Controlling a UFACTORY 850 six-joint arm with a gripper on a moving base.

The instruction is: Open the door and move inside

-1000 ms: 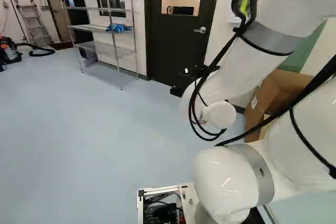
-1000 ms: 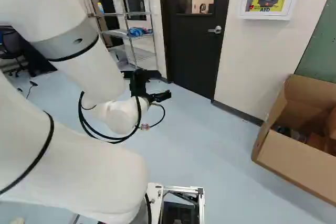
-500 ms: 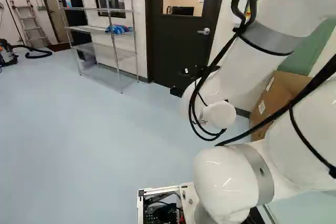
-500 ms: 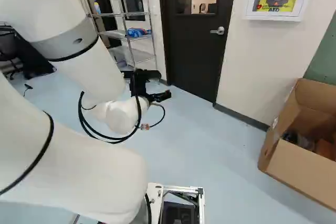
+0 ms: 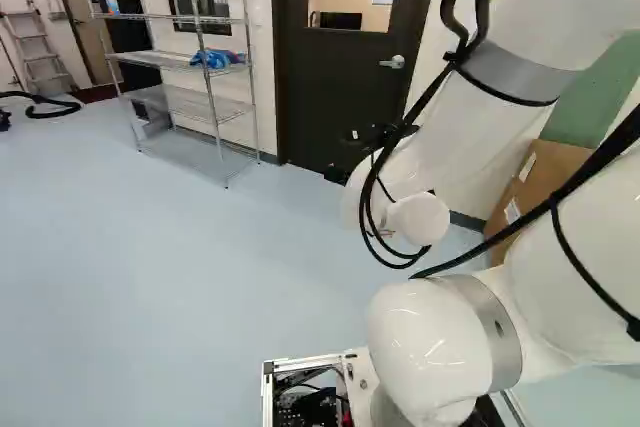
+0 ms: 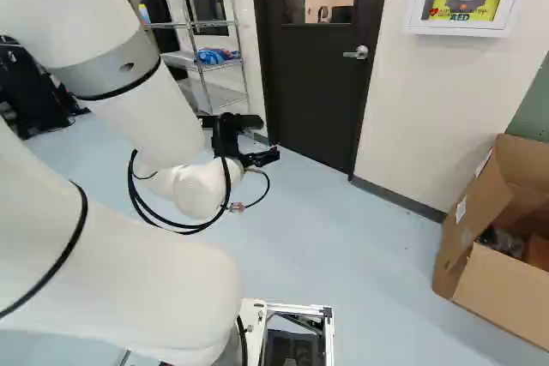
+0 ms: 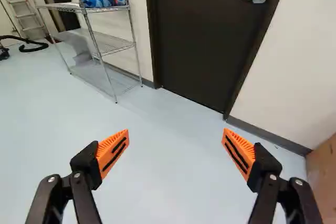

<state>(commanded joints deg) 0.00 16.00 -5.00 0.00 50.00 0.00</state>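
Pale blue floor (image 6: 343,255) lies between your gripper (image 6: 269,140) and the shut door (image 6: 317,92), upper middle of the right base view. Your gripper stands wide open, well apart from the lever handle (image 6: 356,53) ahead.

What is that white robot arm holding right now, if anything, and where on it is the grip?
Nothing: the black two-fingered gripper is open, its orange ribbed pads wide apart with nothing between them.

Bright light leaves small glints on the white arm (image 5: 425,362)
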